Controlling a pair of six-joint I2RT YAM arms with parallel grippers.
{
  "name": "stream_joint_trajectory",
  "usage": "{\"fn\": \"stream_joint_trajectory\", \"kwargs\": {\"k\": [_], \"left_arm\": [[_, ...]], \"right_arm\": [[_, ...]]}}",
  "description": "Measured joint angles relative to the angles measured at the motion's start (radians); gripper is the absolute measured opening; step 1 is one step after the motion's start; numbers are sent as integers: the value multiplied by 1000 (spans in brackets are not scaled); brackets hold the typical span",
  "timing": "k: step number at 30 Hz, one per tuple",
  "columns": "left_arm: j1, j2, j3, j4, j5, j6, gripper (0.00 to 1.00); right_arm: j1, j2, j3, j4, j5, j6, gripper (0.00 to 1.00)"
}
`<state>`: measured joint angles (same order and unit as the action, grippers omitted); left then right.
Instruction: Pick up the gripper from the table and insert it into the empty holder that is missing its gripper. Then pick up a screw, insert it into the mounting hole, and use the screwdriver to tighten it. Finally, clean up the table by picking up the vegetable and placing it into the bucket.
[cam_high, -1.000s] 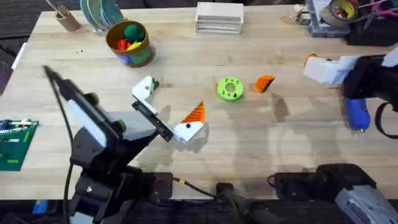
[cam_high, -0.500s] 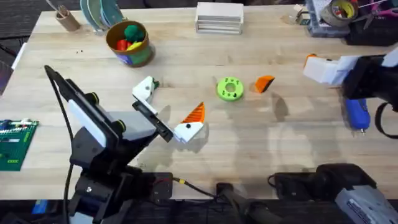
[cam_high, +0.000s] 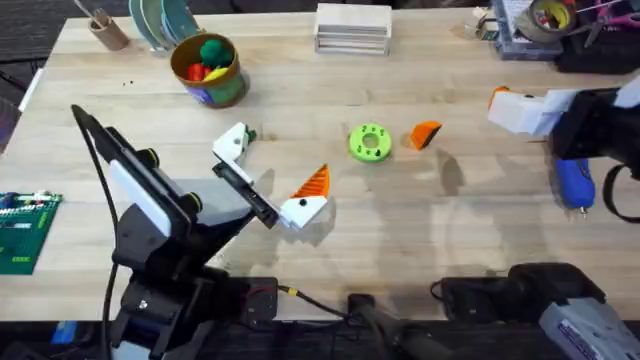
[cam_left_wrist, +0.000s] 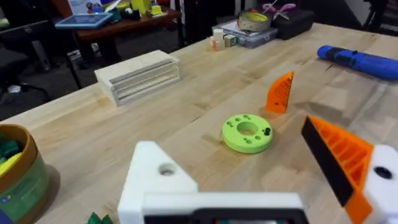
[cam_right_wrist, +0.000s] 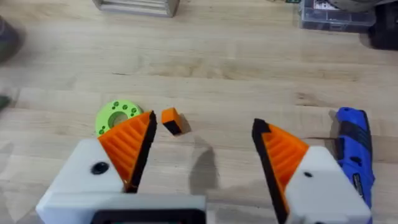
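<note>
Loose orange gripper (cam_high: 426, 134) lying mid-table w/ nothing holding it, just beside green disc (cam_high: 369, 142). Left gripper (cam_high: 268, 184) standing open, one white holder (cam_high: 232, 142) bare, awaiting the tip. Right gripper (cam_right_wrist: 202, 146) hanging open near right edge, over blue screwdriver (cam_high: 573, 184), prob. to approach.

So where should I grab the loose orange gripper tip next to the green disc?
The gripper stands on its wide base, tapering upward, apart from the green disc. Probably come from above and pinch its two flat side faces, low near the base where it's widest.
</note>
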<state>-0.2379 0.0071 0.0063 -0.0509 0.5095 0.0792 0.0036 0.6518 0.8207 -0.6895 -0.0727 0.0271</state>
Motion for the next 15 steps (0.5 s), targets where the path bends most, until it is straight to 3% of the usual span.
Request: {"fn": "stream_joint_trajectory", "kwargs": {"k": [8,15], "left_arm": [[0,0,0,0,16,-1,993],[0,0,0,-2,142,-28,992]], "right_arm": [[0,0,0,0,0,0,991],[0,0,0,0,0,0,992]]}}
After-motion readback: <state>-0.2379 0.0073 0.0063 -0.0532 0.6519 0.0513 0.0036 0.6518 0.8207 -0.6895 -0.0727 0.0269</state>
